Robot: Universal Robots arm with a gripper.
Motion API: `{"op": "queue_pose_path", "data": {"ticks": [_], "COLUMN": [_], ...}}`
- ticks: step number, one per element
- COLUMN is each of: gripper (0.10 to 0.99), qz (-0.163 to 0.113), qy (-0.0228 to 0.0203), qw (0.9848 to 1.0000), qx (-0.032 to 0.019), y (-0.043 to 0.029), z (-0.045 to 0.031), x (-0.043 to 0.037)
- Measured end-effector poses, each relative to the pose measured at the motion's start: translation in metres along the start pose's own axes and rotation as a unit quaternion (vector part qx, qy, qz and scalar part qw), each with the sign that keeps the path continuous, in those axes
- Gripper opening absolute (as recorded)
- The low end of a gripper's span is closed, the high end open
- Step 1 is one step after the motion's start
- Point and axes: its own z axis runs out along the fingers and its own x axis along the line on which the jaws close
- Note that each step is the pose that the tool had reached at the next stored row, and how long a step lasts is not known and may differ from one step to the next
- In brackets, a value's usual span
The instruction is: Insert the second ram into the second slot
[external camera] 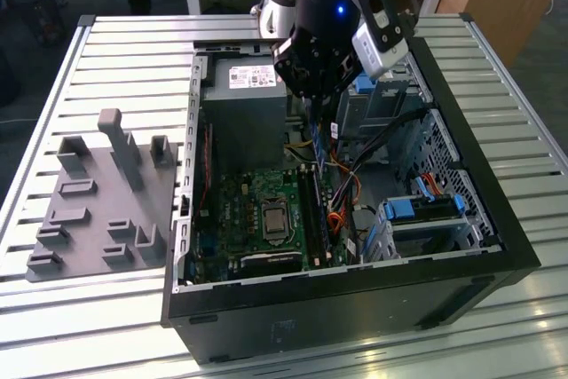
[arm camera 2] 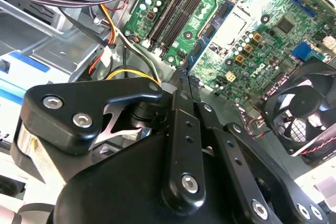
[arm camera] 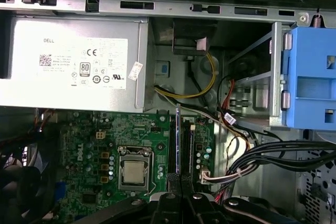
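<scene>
As it hangs over the motherboard, memory stick: seen edge-on in the first wrist view as a thin bluish line. It runs lengthwise along the memory slots on the motherboard. I cannot tell whether its lower edge touches a slot (in the exterior view it looks raised off the motherboard).
Gripper: clamped on the two flat faces of the memory stick near its upper edge, directly above the motherboard's slot rows.
Weight: judged very light, so carrying it asks almost nothing of the grip.
Stiffness: a thin rigid board, which I judge would flex a little and could crack if pressed askew.
Fragility: the chips and the contact edge look delicate (that lower edge is best left untouched).
Surface: smooth flat faces, so it may slip or tilt in the grip under seating pressure.
Where to hold: by the long upper edge, with the flat faces pinched, so that force runs straight down toward the motherboard. The present hold seems to be of this kind.
Cables: a dark bundle just off the motherboard's edge beside the slots, apart from the stick.
Power supply: beyond the motherboard's end, near where the slots finish.
</scene>
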Motion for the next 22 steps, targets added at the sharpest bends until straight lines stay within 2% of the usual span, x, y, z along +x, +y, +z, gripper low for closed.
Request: {"op": "queue_pose_path", "data": {"ticks": [9, 11, 22], "gripper": [0.114, 0.114, 0.114], "qz": [0.0, 0.0, 0.0], "qy": [0.0, 0.0, 0.0], "qw": [1.0, 1.0, 1.0], "qx": [0.0, 0.0, 0.0], "y": [-0.0001, -0.0004, -0.0005], "z": [0.0024, 0.0056, 0.0078], "x": [0.0, 0.0, 0.0001]}}
